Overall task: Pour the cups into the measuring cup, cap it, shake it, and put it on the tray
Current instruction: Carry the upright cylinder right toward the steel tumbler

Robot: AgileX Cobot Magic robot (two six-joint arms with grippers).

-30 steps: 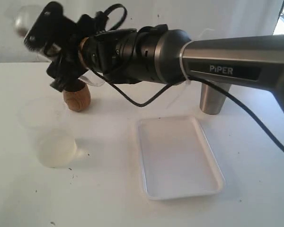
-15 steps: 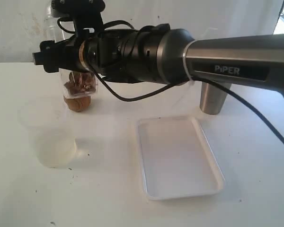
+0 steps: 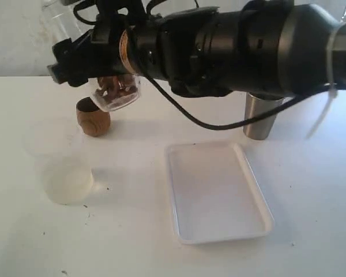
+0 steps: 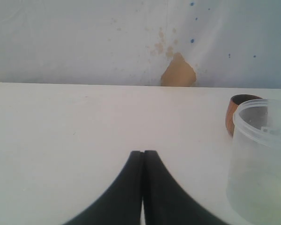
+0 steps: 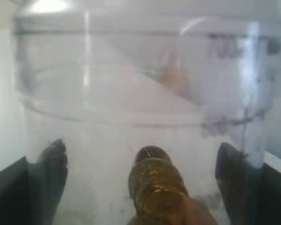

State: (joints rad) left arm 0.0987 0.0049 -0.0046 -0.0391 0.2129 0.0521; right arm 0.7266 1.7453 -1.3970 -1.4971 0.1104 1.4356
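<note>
One small round brown wooden cup (image 3: 93, 120), one tapered brushed-steel tumbler (image 3: 259, 121), one tall clear plastic cylinder (image 3: 126, 99) with uncountable brown pieces (image 3: 116, 86) inside, one frosted translucent plastic cup (image 3: 66, 176), one flat white rectangular tray (image 3: 216, 193), one black robot arm (image 3: 248, 46) in the exterior view.

Steel tumbler (image 3: 259, 118) rim hidden behind right arm (image 3: 248, 46); frosted cup (image 4: 260, 159) cropped only in the left wrist view.

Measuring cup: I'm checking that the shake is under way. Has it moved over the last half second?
Yes. The measuring cup was upright above the wooden cup; now it is tilted, its base swung toward that cup's right.
</note>
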